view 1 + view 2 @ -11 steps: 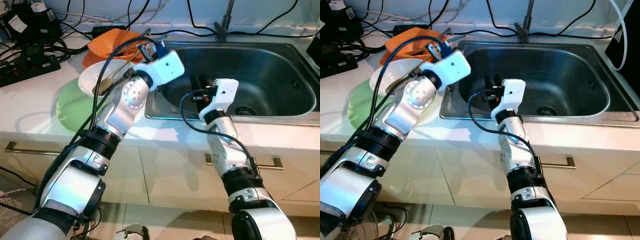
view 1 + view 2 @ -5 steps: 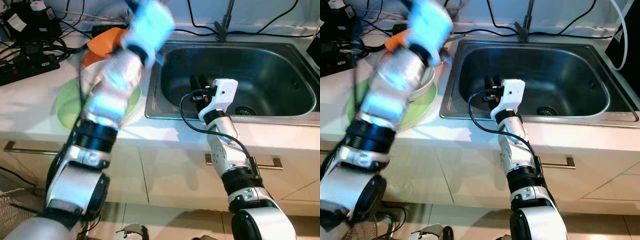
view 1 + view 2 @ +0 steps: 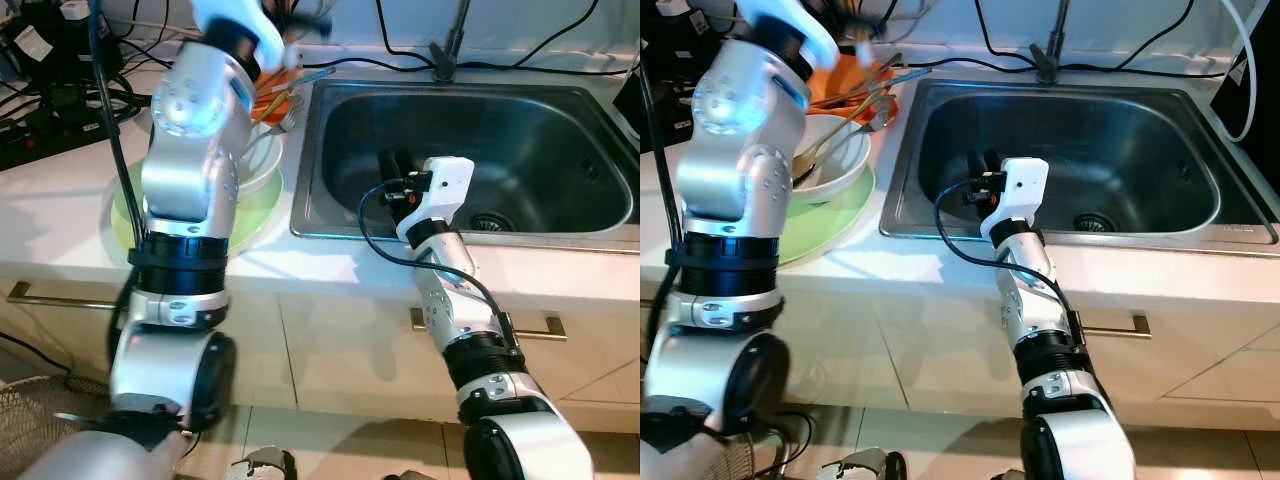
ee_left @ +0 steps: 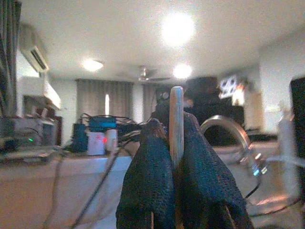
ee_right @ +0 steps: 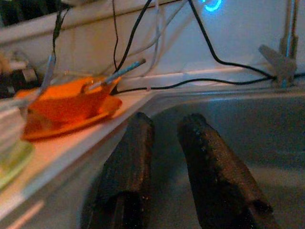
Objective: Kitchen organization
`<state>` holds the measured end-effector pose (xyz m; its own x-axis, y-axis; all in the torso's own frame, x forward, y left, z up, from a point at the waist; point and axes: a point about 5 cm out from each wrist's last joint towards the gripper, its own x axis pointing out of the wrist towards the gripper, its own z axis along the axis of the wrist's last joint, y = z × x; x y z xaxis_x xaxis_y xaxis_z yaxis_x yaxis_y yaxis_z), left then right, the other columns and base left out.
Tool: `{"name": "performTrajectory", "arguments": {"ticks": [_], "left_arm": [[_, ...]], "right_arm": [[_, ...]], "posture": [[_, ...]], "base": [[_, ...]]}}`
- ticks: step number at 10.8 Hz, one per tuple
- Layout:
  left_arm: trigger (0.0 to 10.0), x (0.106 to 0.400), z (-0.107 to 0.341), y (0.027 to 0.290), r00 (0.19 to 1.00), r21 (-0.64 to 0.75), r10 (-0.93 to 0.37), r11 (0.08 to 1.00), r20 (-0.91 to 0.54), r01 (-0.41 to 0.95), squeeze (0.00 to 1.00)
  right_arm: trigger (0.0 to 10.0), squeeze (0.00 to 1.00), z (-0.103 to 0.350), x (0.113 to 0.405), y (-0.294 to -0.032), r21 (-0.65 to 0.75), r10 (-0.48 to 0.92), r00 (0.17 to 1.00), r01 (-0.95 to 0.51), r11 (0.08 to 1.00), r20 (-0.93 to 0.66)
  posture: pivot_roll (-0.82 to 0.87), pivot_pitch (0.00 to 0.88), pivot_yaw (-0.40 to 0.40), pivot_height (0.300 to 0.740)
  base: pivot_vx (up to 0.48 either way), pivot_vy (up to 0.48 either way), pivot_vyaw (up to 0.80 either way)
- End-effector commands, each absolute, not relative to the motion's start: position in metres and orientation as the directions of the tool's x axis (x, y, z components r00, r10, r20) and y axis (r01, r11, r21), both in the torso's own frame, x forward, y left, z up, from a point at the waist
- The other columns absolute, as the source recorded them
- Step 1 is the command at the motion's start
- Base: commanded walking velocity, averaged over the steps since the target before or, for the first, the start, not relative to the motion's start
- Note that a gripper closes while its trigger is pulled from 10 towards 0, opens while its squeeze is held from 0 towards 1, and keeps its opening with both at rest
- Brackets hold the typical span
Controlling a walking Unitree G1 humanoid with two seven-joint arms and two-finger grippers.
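Left gripper [image 4: 177, 157] clamped on thin wooden stick [image 4: 176, 125], raised high, right gripper [image 5: 167, 143] slightly parted above sink [image 3: 520, 140]

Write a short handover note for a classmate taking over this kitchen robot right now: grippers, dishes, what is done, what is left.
Left gripper: raised high above the counter, fingers shut on a thin pale stick, likely a chopstick.
Right gripper: open, holding nothing, held just above the sink.
Dishes: white bowl with utensils in it sits on the green plate left of the sink; orange dish behind them holds more utensils.
Done: one stick lifted.
Left: place the stick, then sort the remaining utensils and dishes.
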<state>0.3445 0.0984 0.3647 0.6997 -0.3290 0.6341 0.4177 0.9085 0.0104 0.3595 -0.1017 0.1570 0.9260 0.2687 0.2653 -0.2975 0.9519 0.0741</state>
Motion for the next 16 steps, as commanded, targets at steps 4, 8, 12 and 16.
{"name": "performTrajectory", "arguments": {"ticks": [4,8,12,16], "left_arm": [[10.0,0.344,0.333,0.091,0.728,-0.131,-0.343,0.852,0.594,0.508,0.0],[10.0,0.345,0.317,0.083,0.734,-0.141,-0.369,0.836,0.57,0.53,0.0],[10.0,0.345,0.31,0.077,0.732,-0.13,-0.394,0.829,0.555,0.545,0.0],[10.0,0.343,0.306,0.069,0.721,-0.126,-0.432,0.807,0.541,0.577,0.0]], "right_arm": [[10.0,1.0,0.183,0.359,-0.106,-0.24,0.36,0.87,-0.29,0.926,0.337],[10.0,0.0,0.204,0.346,-0.091,-0.362,0.562,0.742,-0.443,0.82,0.366],[10.0,0.0,0.211,0.338,-0.087,-0.325,0.618,0.687,-0.526,0.786,0.382],[10.0,0.0,0.208,0.336,-0.079,-0.306,0.636,0.68,-0.558,0.772,0.364]], "posture": [[0.06,0.036,0.034,0.74],[0.04,0.016,0.04,0.74],[0.04,0.018,0.039,0.74],[0.05,0.026,0.038,0.74]], "base": [[0.0,0.0,0.0],[0.0,0.0,0.0],[0.0,0.0,0.0],[0.0,0.0,0.0]]}}
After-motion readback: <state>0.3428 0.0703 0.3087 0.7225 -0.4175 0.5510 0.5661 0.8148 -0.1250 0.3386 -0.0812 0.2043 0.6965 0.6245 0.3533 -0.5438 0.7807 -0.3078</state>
